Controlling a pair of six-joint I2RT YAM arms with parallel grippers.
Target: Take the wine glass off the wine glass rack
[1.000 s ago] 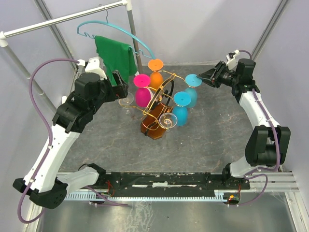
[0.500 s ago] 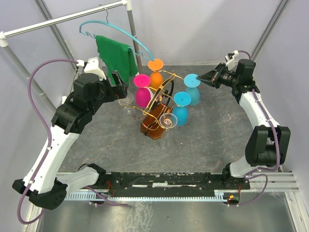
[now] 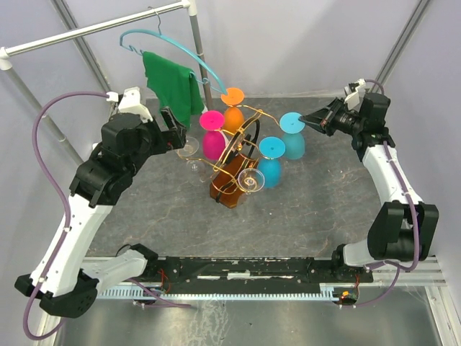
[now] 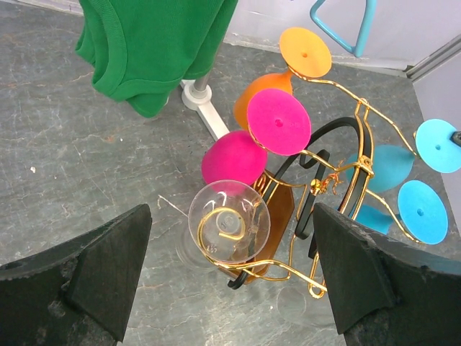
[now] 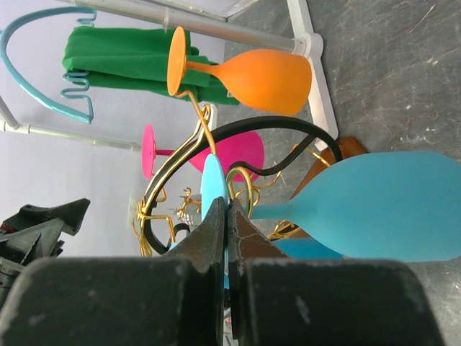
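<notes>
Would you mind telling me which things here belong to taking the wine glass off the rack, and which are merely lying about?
Job: right gripper, shut on the foot of a blue wine glass; wine glass rack.
Lying about: green cloth; teal hanger; clothes rail; pink glass; orange glass.

Bare bench (image 3: 317,209) lies open in front and to the right of the wine glass rack (image 3: 229,180), while the green cloth (image 3: 171,86) and grey rail post (image 3: 195,50) stand close at its rear-left side.
</notes>
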